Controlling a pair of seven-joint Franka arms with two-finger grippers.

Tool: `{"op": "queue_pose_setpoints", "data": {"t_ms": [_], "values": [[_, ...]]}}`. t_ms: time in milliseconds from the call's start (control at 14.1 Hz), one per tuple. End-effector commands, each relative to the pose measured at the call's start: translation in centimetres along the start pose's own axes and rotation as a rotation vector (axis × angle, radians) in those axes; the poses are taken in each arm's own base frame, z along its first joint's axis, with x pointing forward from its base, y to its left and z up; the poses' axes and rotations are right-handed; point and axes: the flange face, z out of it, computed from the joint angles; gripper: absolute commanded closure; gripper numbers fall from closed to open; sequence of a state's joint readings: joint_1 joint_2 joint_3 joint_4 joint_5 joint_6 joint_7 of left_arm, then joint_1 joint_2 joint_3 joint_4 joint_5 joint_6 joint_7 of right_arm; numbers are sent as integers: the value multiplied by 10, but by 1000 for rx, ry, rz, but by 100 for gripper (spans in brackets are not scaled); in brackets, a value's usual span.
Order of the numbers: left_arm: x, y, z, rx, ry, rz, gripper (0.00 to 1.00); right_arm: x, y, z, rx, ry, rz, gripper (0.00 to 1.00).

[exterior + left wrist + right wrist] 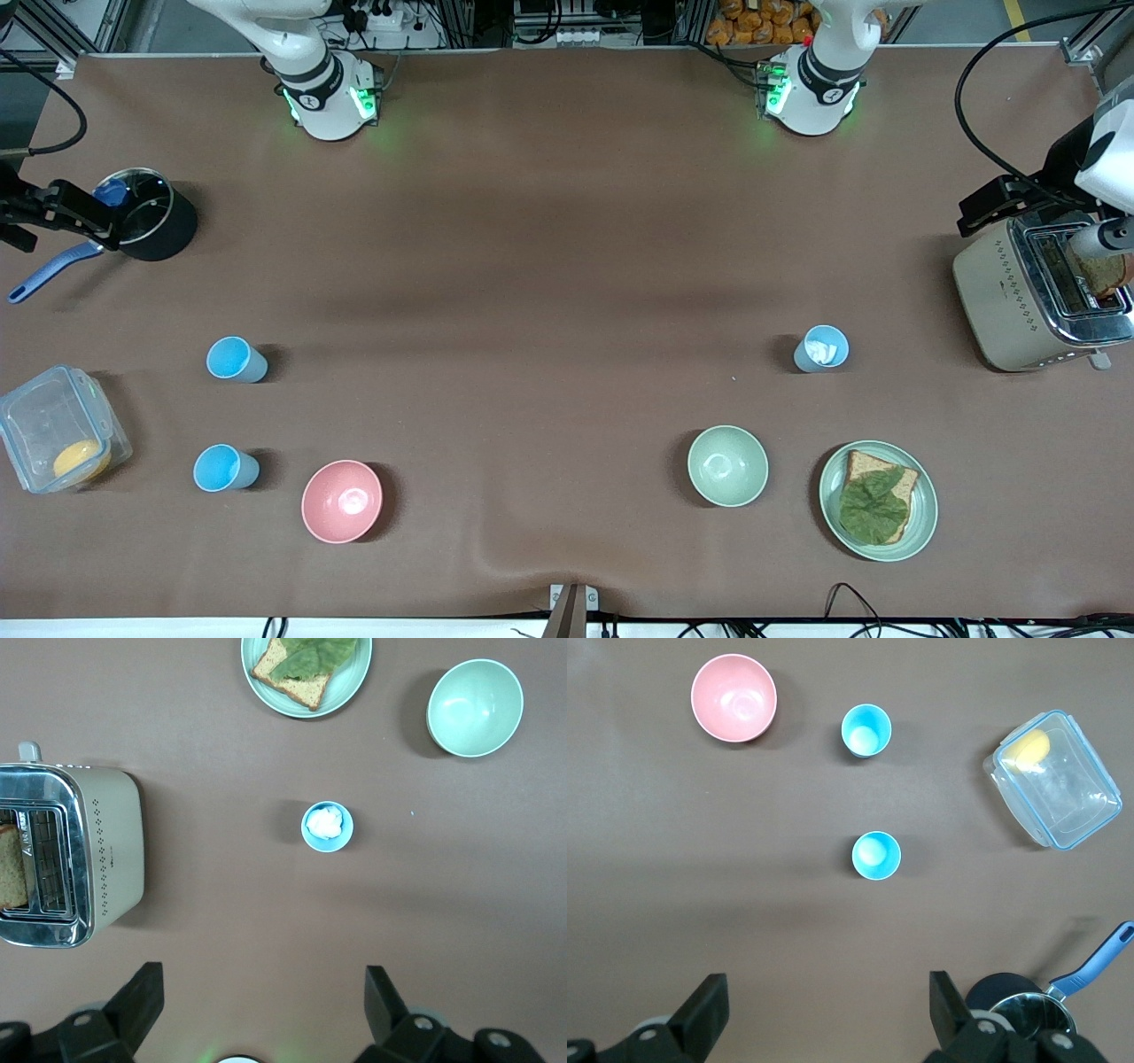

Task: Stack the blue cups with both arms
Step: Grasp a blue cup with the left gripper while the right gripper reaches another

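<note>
Three blue cups stand upright on the brown table. Two are toward the right arm's end: one [236, 359] [876, 855] and one nearer the front camera [226, 467] [866, 729], beside the pink bowl. The paler cup with a whitish inside [821, 347] [327, 826] stands toward the left arm's end. My left gripper [263, 983] is open and empty, high over bare table near the paler cup. My right gripper [828, 985] is open and empty, high over bare table near the other two cups. Both grippers show in the front view, with the arm bases [328, 89] [815, 89].
Pink bowl [342, 501], green bowl [727, 465], and a green plate [921, 514] with bread and lettuce lie near the front. A toaster [1010, 297] holding toast stands at the left arm's end. A black saucepan [155, 226] and a clear container [53, 425] are at the right arm's end.
</note>
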State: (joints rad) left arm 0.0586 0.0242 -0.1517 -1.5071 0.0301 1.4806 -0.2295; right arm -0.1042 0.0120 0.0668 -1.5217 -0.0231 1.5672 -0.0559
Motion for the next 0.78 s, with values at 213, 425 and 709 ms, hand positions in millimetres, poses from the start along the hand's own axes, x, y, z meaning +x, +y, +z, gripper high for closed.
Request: {"op": "queue_pose_setpoints", "data": {"t_ms": [213, 425, 709], "values": [[-2, 3, 1, -7, -18, 42, 0, 4, -1, -3, 2, 7, 6, 0], [26, 11, 61, -86, -93, 24, 0, 4, 0, -3, 2, 7, 6, 0], [39, 16, 156, -53, -51, 32, 0, 3, -1, -4, -1, 2, 5, 0]]}}
